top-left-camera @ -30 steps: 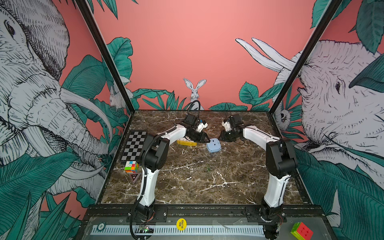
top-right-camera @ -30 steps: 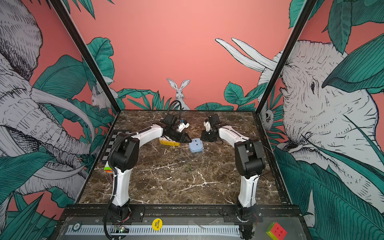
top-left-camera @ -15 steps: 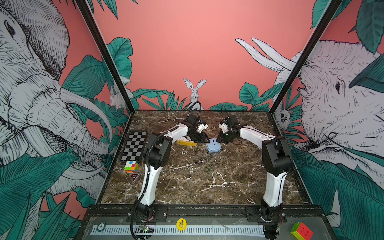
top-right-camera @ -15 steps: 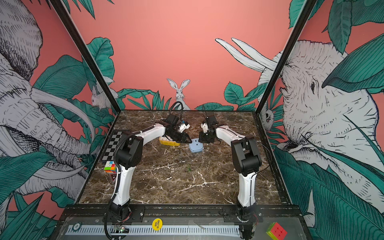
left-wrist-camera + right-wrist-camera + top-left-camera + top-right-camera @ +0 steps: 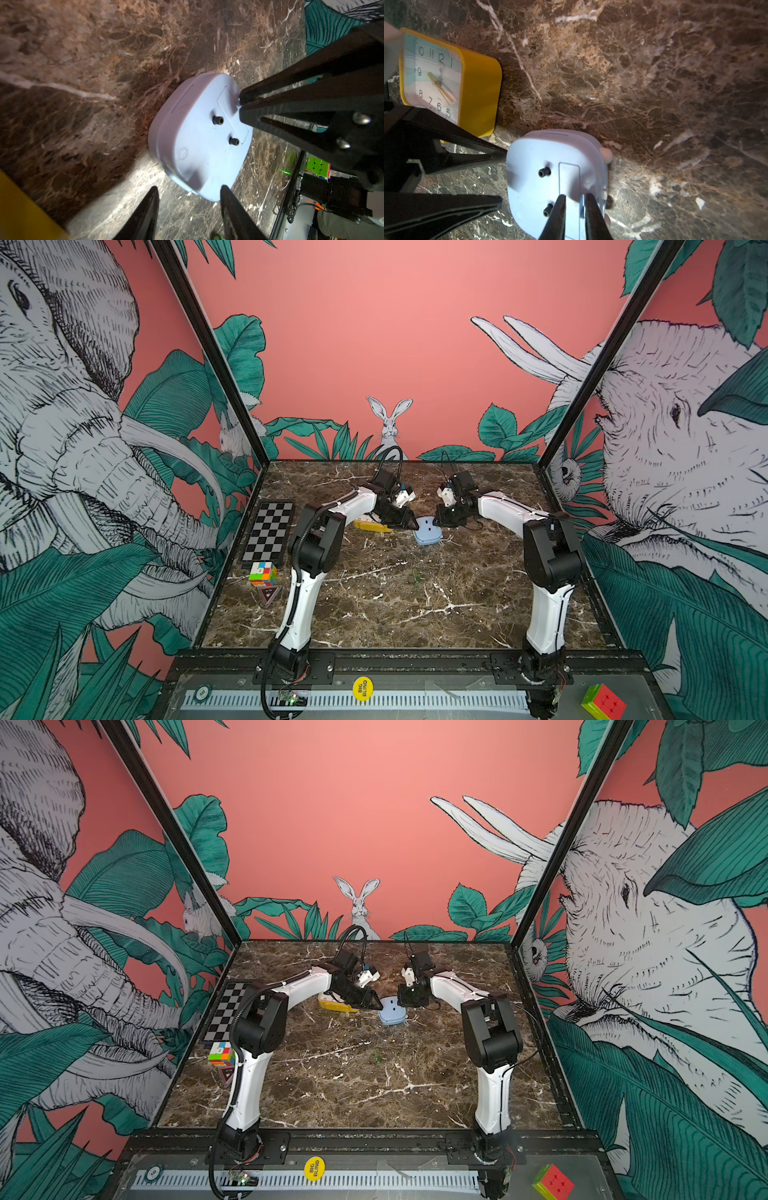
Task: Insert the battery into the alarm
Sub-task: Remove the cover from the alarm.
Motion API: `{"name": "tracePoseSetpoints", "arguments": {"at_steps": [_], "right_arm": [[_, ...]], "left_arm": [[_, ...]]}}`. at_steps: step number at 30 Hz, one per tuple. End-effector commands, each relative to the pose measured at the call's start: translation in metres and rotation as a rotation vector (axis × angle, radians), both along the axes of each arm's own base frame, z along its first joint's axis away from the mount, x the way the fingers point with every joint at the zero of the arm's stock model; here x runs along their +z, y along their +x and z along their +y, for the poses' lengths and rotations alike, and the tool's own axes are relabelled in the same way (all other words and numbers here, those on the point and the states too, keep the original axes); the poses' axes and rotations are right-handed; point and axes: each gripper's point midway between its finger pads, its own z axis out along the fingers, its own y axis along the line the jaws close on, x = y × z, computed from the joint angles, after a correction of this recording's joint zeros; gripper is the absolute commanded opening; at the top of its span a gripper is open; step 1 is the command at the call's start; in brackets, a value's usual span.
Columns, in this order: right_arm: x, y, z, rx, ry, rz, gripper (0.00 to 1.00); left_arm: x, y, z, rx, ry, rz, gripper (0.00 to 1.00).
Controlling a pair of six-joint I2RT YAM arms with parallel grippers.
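So the blue alarm (image 5: 428, 531) was lying face down on the marble table (image 5: 415, 605), toward the back and about mid-width, well apart from every table edge. Its back was up, so you could see the battery cover (image 5: 569, 176) and two little black knobs (image 5: 544, 172) next to it.

The left gripper (image 5: 504, 177) was open, jaws spread wide, both tips right at the alarm's side edge. Touching or a hair off, I couldn't tell, but it wasn't squeezing anything. The right gripper (image 5: 575, 195) came in from the opposite side with its fingers nearly together, just a thin slit between them, tips down on the end of the battery cover near the alarm's rim. Honestly couldn't tell if it had anything pinched in there, and I couldn't make out the battery itself.

Room-wise, the yellow clock (image 5: 479, 89) lay face up near the alarm on the left arm's side. Only a narrow strip of marble separated them, and the left gripper's fingers pretty much filled it. Toward the arm bases there was a wide run of bare marble. The checkerboard (image 5: 268, 537) and colour cube (image 5: 262, 573) sat along the table's left edge, well apart from both grippers.
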Motion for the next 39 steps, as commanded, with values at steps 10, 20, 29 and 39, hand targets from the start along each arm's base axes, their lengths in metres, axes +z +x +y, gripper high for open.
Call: {"name": "tracePoseSetpoints", "arguments": {"at_steps": [10,20,29,39], "right_arm": [[-0.017,-0.020,0.002,-0.016,-0.012,0.067,0.21],[-0.027,-0.032,0.019,-0.067,0.129,0.151,0.22],[-0.036,-0.045,0.029,-0.070,0.230,0.230,0.19],[-0.022,-0.035,0.031,-0.116,0.324,0.224,0.13]], "left_arm": [[0.001,-0.007,-0.009,-0.055,0.009,0.030,0.50],[-0.012,-0.008,-0.007,-0.052,0.037,0.065,0.50],[-0.018,-0.008,-0.006,-0.050,0.053,0.074,0.49],[-0.026,-0.010,-0.001,-0.051,0.084,0.085,0.49]]}}
